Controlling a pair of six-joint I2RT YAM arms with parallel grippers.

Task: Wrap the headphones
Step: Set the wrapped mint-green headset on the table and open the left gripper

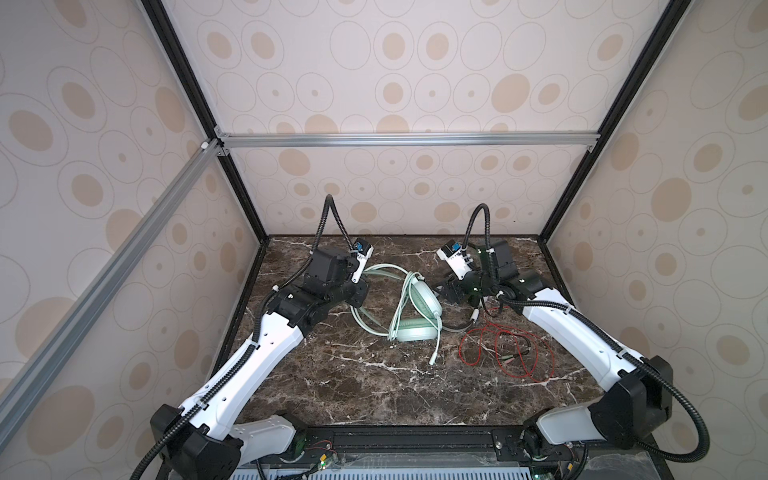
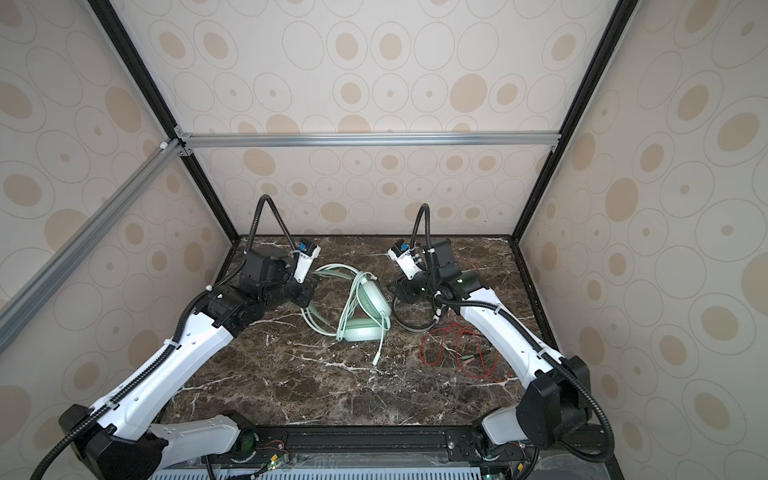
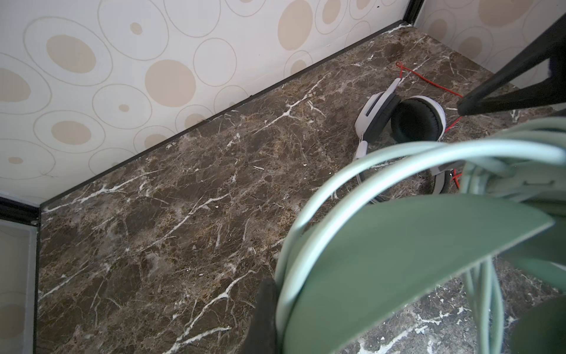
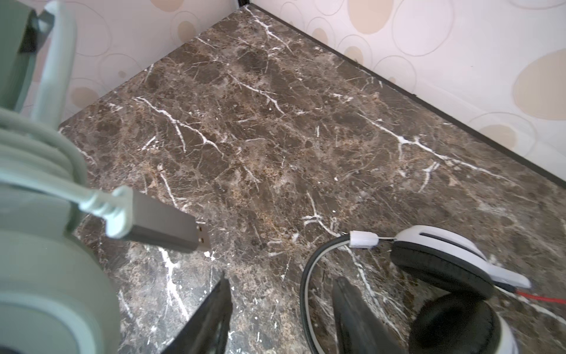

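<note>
Mint-green headphones (image 1: 415,333) lie near the middle of the marble worktop (image 1: 374,399), a little toward its back edge, with the padded headband facing the left edge. Their pale cable (image 3: 398,150) is looped several times around them, and slack loops spill onto the worktop on the side nearer the left edge. 1 cable tail (image 1: 435,347) trails loose toward the front edge. In the right wrist view a USB plug (image 4: 165,223) sticks out free beside an ear cup, held by nothing.

The left gripper (image 2: 309,301) sits against the left side of the mint pair with its jaws closed. The left wrist view shows green band and cable loops pressed beside 1 dark finger (image 3: 263,309). It appears clamped on the pair, though exactly which part cannot be told.

The right gripper (image 4: 281,318) is just right of the mint pair, its jaws apart and empty, with marble and the other pair's grey headband seen between them.

Beside it, toward the right edge, lie the white-and-black headphones (image 4: 444,260), partly hidden under the right arm in both top views. Their thin red cable (image 1: 511,353) sprawls unwound toward the front-right corner.

Likely risks: with the plug unheld, the springy loops may slide off and undo the wrap. Lifting the mint pair could shed the slack loops. The open right jaws, so near the grey headband (image 2: 411,327), could snag it or the red cable.
</note>
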